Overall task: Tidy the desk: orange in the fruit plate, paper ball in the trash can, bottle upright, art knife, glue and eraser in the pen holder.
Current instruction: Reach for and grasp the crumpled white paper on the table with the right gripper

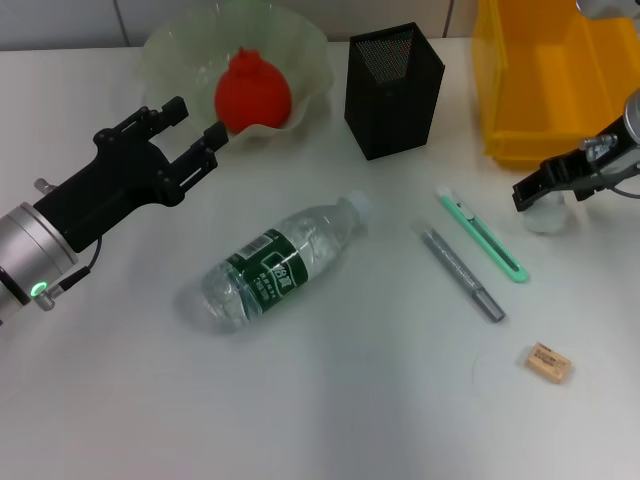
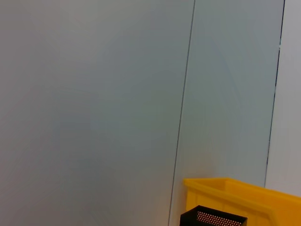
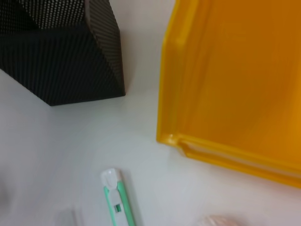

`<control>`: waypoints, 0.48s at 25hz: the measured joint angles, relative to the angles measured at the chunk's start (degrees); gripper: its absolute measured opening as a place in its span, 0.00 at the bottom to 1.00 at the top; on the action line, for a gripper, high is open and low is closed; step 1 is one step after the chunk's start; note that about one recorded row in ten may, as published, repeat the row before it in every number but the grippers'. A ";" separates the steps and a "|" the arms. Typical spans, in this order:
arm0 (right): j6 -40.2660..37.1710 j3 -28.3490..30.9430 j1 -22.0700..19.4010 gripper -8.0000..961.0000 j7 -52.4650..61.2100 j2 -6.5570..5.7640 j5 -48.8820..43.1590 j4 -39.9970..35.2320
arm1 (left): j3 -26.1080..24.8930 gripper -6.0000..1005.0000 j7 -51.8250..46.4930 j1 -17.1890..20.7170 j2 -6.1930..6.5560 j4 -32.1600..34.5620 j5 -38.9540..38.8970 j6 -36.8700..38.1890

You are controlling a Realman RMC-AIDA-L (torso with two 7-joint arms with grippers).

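Observation:
The orange, reddish, lies in the pale wavy fruit plate at the back. My left gripper is open and empty just in front of the plate's left side. The clear bottle with a green label lies on its side in the middle. The green art knife, grey glue stick and tan eraser lie on the table to the right. My right gripper hovers over the white paper ball. The knife's tip and the ball's edge show in the right wrist view.
The black mesh pen holder stands behind the knife and also shows in the right wrist view. A yellow bin stands at the back right, close behind the right gripper; it also shows in the right wrist view. The left wrist view shows mostly wall.

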 joint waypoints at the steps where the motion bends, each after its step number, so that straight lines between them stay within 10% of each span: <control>1: 0.61 -0.05 0.16 0.84 0.00 0.00 -0.02 0.50 | -0.05 0.60 0.00 -0.01 0.00 0.00 0.00 -0.02; 12: 3.27 -0.02 1.93 0.83 -0.47 -0.07 -0.15 4.91 | 0.14 0.60 -0.25 0.06 -0.09 0.00 0.00 -0.08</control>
